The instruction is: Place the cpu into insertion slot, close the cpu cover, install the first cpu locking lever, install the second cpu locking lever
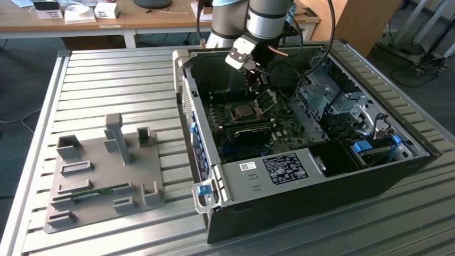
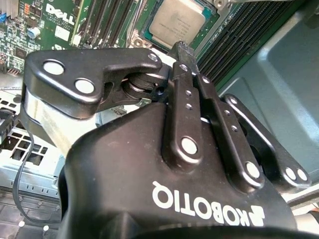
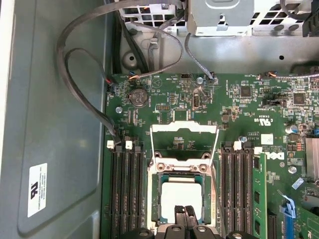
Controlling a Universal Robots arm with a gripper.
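The cpu, a silver-grey square, lies flat in the insertion slot on the green motherboard; it also shows in the second wrist view. The cpu cover stands open, swung back from its hinge, with bare board visible through its cut-out. In the exterior view the cover tilts up behind the slot. My gripper hovers over the near edge of the cpu with its fingers pressed together and nothing between them. The gripper narrows to one tip, and in the exterior view the gripper hangs inside the case.
The open computer case walls in the board. Black memory slots flank the socket, with a green memory stick seated beside it. Grey cables loop nearby. A grey fixture plate lies on the table at the exterior view's left.
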